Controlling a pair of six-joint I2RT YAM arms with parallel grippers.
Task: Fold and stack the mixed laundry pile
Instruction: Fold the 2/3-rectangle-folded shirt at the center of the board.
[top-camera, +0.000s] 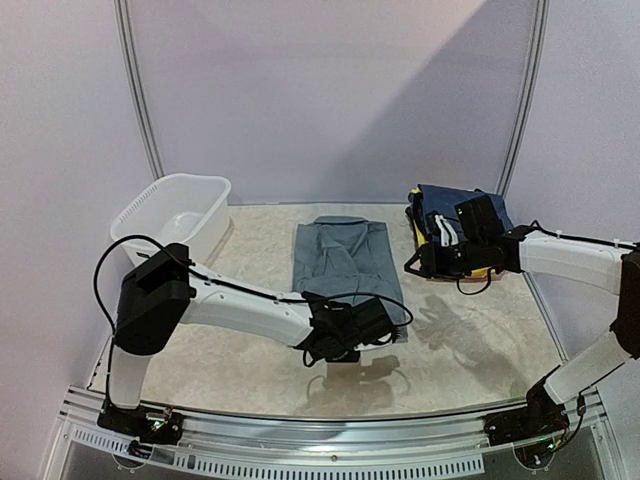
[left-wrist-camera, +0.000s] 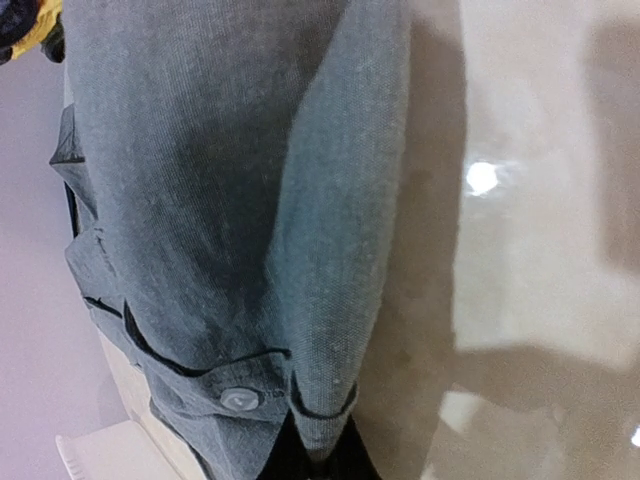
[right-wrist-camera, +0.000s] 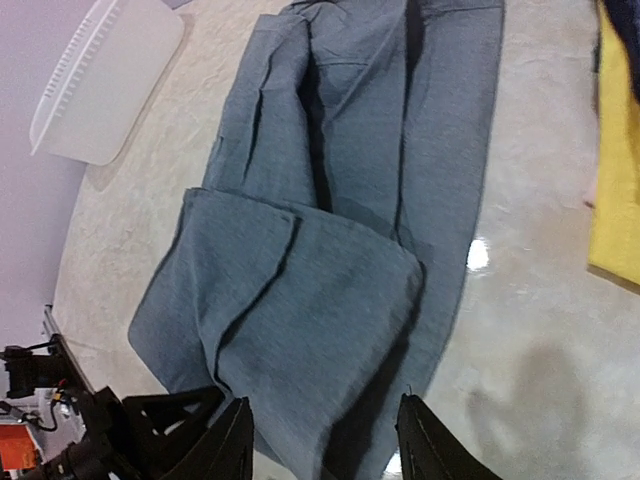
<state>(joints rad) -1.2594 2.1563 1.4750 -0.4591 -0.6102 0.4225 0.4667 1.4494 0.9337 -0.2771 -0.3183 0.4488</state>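
Top external view: grey shirt, folded flat, centre of desk. Left hand at the near edge, clenched on the shirt cloth; shirt button just beside the dark fingertips in left wrist view. Right hand released, fingers spread, raised between shirt and stack of navy and yellow clothes, far right. White basin, far left, apart from shirt.

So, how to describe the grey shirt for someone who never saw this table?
On the beige table, look in the middle, between the white basin at left and the stacked navy and yellow clothes at right. The grey shirt lies flat, the only grey garment.
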